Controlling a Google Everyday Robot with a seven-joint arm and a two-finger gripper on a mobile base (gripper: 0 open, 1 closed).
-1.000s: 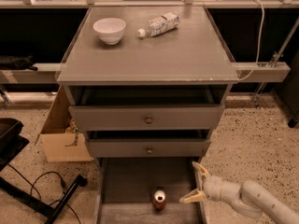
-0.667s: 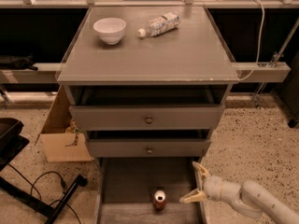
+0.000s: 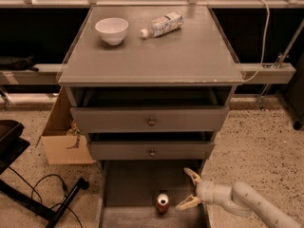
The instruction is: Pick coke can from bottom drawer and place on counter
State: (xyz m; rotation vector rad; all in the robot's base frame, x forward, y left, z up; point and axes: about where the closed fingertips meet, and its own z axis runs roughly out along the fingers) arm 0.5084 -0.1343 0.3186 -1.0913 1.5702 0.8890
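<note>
moved lower since: gripper (image 3: pixel 190 190), fingers spread, just beside coke can (image 3: pixel 162 203) in bottom drawer (image 3: pixel 128 184); risk: near finger may topple it.

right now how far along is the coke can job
Done: the bottom drawer is pulled out, with the coke can upright on its floor. In hand: the gripper hangs open just right of the can, not around it. Left: grasp, lift, and set it on the counter, which holds only a bowl and a bottle.
</note>
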